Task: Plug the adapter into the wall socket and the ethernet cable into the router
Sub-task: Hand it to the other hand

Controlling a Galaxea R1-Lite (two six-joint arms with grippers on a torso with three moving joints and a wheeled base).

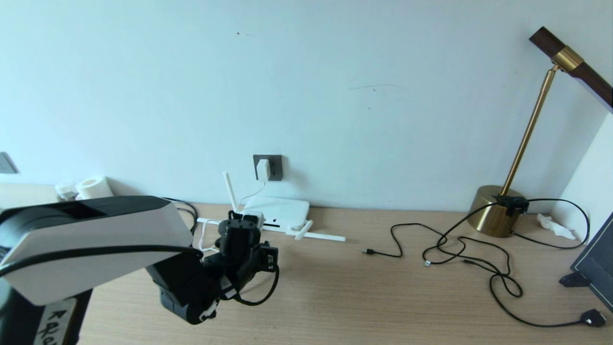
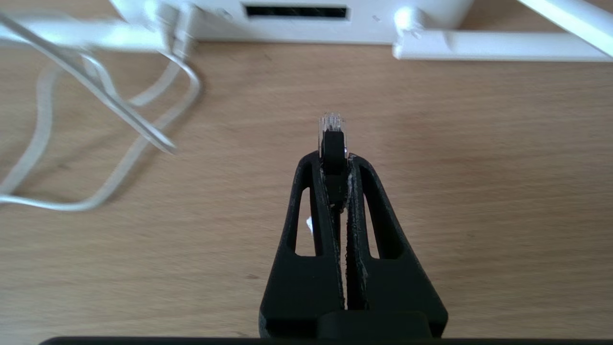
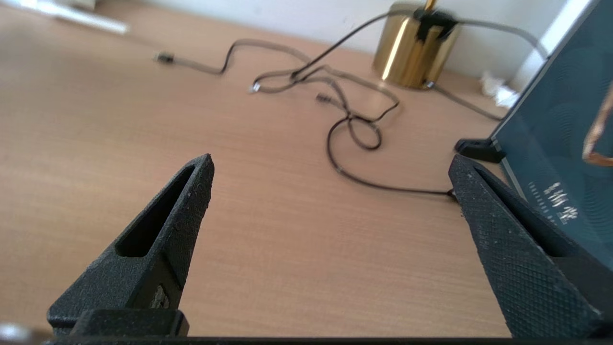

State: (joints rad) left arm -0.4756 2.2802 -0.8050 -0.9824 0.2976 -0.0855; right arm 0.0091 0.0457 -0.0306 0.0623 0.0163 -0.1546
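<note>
The white adapter [image 1: 263,169] sits in the dark grey wall socket [image 1: 274,167], its thin white cord [image 1: 249,194] dropping to the router [image 1: 282,213]. My left gripper [image 1: 243,221] hovers just in front of the router's front edge. In the left wrist view this gripper [image 2: 334,159] is shut on the ethernet cable's clear clip plug [image 2: 331,130], which points at the router's dark port slot [image 2: 295,11], a short gap away. My black camera cable [image 1: 262,298] loops under the wrist. My right gripper [image 3: 330,165] is open over bare table.
Some router antennas [image 1: 316,235] lie flat on the wooden table [image 1: 364,297]. Loose white cord [image 2: 96,191] lies left of the gripper. Thin black USB cables [image 1: 459,249], a brass lamp base [image 1: 495,211] and a dark board [image 1: 596,266] are on the right.
</note>
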